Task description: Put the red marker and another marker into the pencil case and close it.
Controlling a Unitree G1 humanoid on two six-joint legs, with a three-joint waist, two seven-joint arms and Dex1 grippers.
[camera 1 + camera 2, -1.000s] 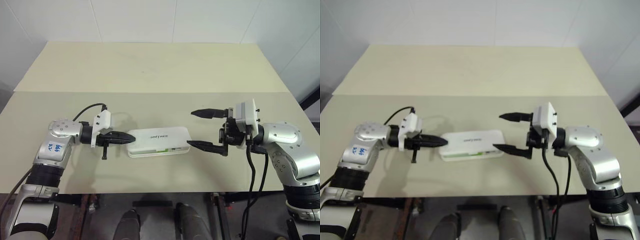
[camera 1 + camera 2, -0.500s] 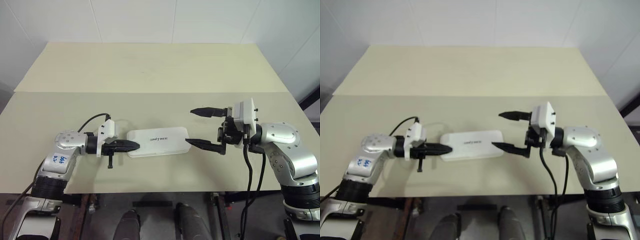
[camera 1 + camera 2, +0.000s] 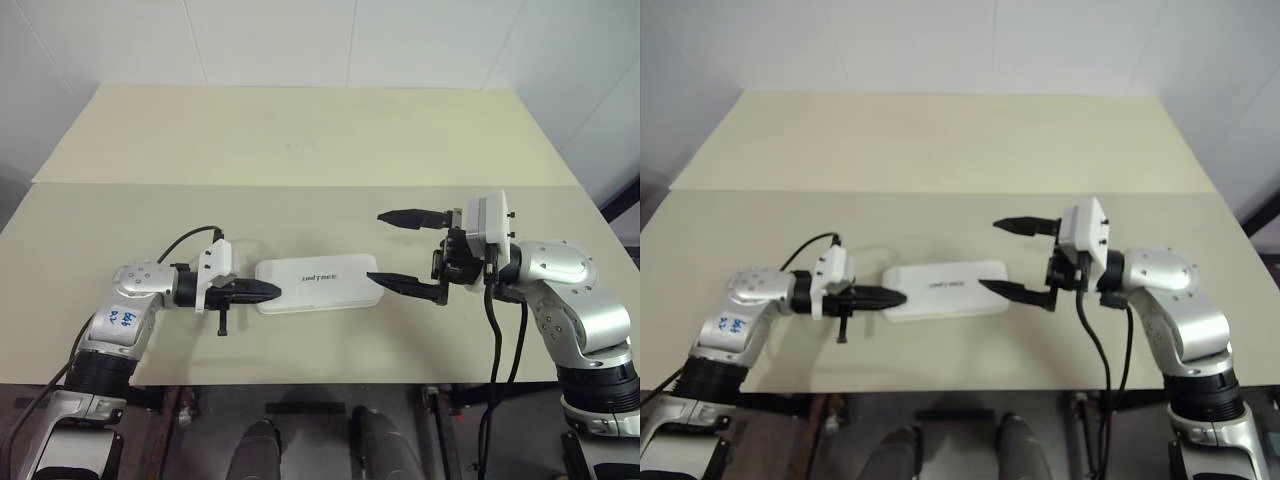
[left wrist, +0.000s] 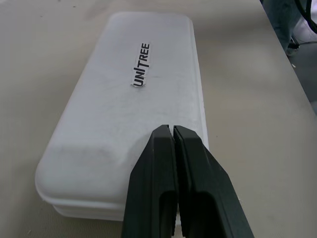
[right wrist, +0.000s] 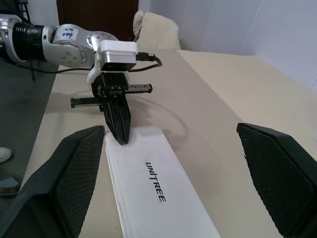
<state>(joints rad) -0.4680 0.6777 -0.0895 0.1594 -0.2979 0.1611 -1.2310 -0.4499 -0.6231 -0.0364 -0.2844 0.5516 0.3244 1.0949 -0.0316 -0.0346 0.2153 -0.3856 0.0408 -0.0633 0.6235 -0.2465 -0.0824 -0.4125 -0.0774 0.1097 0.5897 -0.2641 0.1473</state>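
Evidently the pencil case [image 3: 318,284] has been laid flat near the front edge of the table [image 3: 300,140], lid up and lettering upward, midway between the two arms so that either can reach an end. No gap is seen along its seam in the left wrist view, so it is judged to be shut, or very nearly so. Neither the red marker nor the highlighter can be seen on the table; they are presumed to be inside the case, though this cannot be confirmed.

The left gripper [image 3: 262,291] is held low and pointed along the length of the case, its fingers [image 4: 163,183] pressed tightly together with nothing between them. The joined tips are set on the lid at its near end (a blunt wedge suits pressing better than an open pair would). This placement is read as a push to seat the lid on that side.

The right gripper [image 3: 392,248] is held at the opposite end with its fingers spread wide and empty, the lower finger [image 3: 404,285] just beside the case's end and the upper one well above the lid. It is judged to be kept there as a stop, so that the case is not slid away under the push.
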